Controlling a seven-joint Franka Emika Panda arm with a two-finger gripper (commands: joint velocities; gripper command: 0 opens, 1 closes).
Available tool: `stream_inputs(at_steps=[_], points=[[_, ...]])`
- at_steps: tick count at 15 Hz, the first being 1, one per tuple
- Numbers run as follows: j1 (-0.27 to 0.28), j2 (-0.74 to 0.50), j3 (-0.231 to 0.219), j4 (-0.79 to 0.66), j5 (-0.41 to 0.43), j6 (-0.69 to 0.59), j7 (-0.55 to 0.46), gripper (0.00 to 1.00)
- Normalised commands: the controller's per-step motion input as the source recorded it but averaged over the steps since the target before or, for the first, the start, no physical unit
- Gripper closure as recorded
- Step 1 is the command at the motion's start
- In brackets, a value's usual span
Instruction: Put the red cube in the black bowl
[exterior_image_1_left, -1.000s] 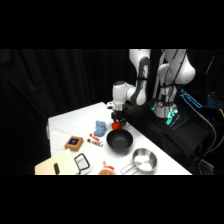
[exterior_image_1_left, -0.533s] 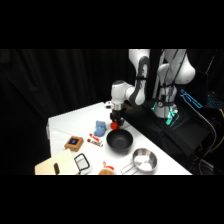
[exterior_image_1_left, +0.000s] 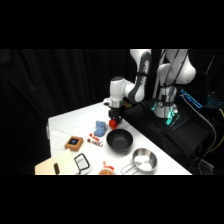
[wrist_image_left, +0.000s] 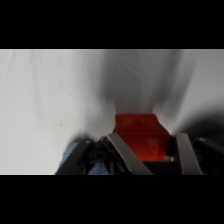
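On the white counter (exterior_image_1_left: 65, 125) sits the black bowl (exterior_image_1_left: 119, 140). Just beyond its far rim, the gripper (exterior_image_1_left: 115, 118) has its fingers (wrist_image_left: 122, 155) clamped on the red cube (wrist_image_left: 141, 136), held close above the counter.

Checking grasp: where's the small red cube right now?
Side view: the small red cube sits in the gripper, just beyond the round black bowl. Wrist view: between the fingers.
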Motion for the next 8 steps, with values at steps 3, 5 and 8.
stream_inputs(at_steps=[3, 5, 8], points=[[0.213, -0.41, -0.196, 0.03, -0.261, -0.48, 0.34, 0.74], [0.136, -0.38, -0.096, 0.07, -0.247, -0.44, 0.32, 0.74], [0.083, -0.35, -0.027, 0.06, -0.206, -0.39, 0.28, 0.74]])
